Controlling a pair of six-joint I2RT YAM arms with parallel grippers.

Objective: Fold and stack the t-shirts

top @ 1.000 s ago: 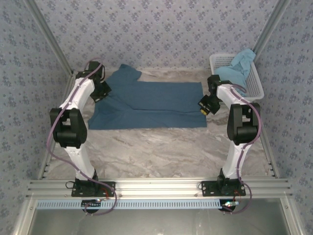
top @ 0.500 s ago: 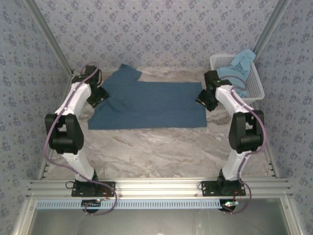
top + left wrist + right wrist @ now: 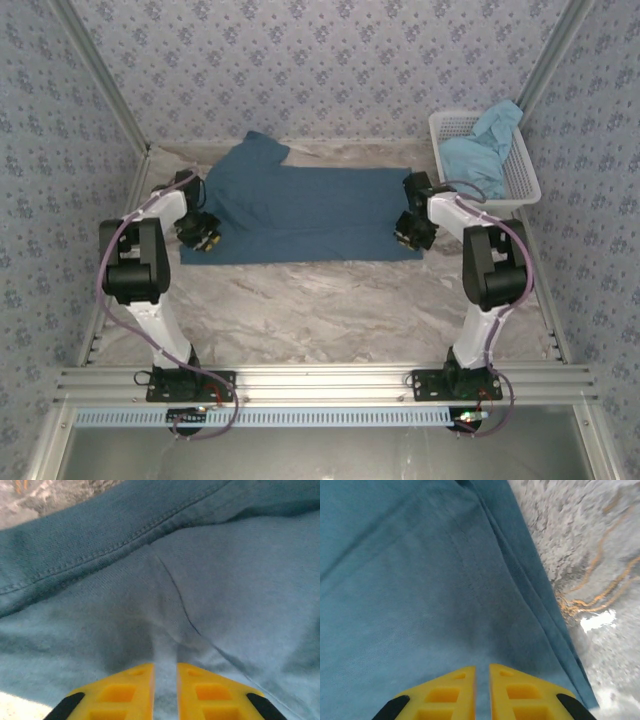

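Two t-shirts, two grippers, one basket, one table.

1. Teal-blue t-shirt: is lying spread flat across the far half of the marble-patterned table, one sleeve pointing toward the back wall. Its near edge is running between my two grippers.

2. Sky-blue t-shirt: is sitting bunched in the white mesh basket at the far right, part of it draping over the rim.

3. Left gripper: is resting at the near left corner of the teal-blue t-shirt. In my left wrist view the gripper is showing its yellow fingers drawn almost together, a thin ridge of the teal-blue t-shirt rising into the slit between them. Creases are running toward that slit, but I am not yet pinching the cloth. A stitched hem is crossing above, with a patch of table beyond it.

4. Right gripper: is resting at the near right corner of the same shirt. In my right wrist view the gripper is likewise nearly closed, its fingers pressing on a sliver of the teal-blue t-shirt. The shirt's edge is lying just beside me on the right, bare table past it.
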